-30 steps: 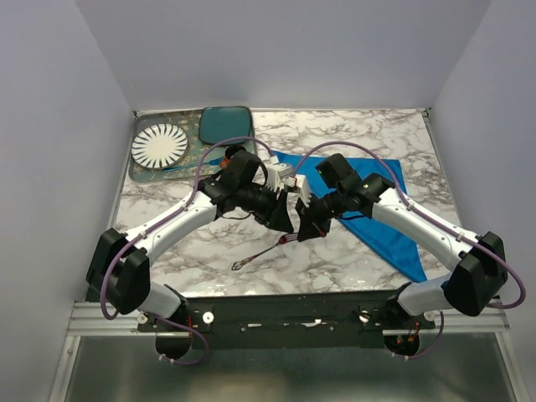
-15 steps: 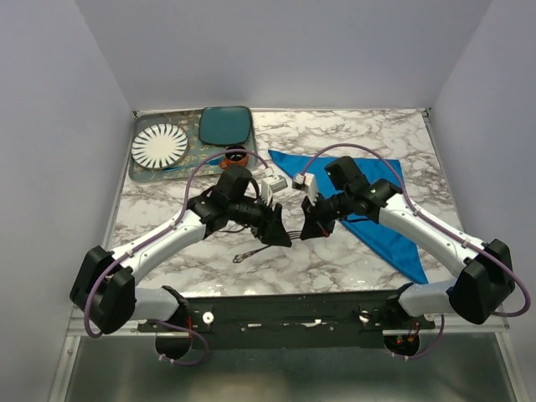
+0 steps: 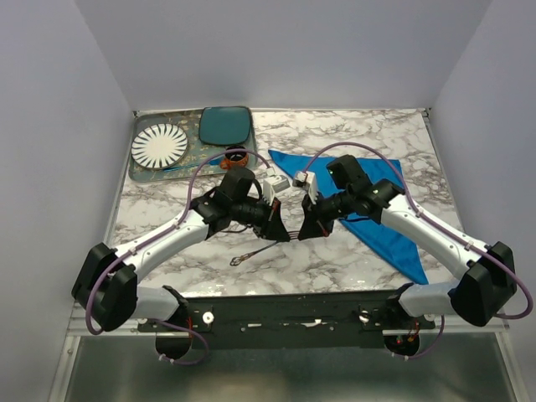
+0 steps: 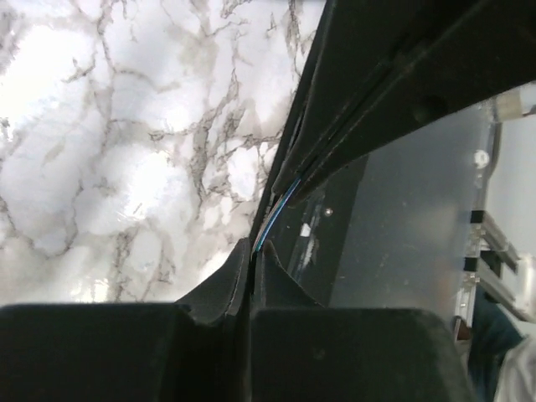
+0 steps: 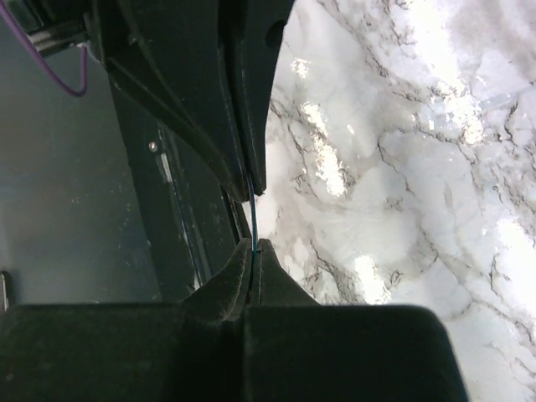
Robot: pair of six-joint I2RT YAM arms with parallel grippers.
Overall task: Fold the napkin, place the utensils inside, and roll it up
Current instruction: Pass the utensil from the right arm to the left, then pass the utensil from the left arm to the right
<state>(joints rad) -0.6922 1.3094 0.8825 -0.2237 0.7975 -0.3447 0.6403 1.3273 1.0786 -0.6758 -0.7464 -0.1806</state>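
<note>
The fork [image 3: 254, 253] is slim and metal and sits over the marble near the front centre, its free end pointing front-left. My left gripper [image 3: 283, 236] and right gripper [image 3: 303, 233] meet tip to tip at its other end. In the left wrist view my gripper [image 4: 254, 251] is shut on a thin blue edge of the fork [image 4: 276, 209], which runs into the other gripper's fingers. In the right wrist view my gripper [image 5: 254, 249] is shut on the same thin edge [image 5: 252, 218]. The bright blue napkin [image 3: 377, 218] lies flat to the right, partly under the right arm.
A tray [image 3: 138, 173] at the back left holds a white striped plate [image 3: 159, 145]. A dark teal rounded-square plate [image 3: 224, 124] sits next to it. A small orange-red object [image 3: 235, 154] lies behind the left arm. Grey walls enclose the table on three sides.
The left gripper has drawn a little nearer the front. The two grippers have stayed together at the fork's end.
</note>
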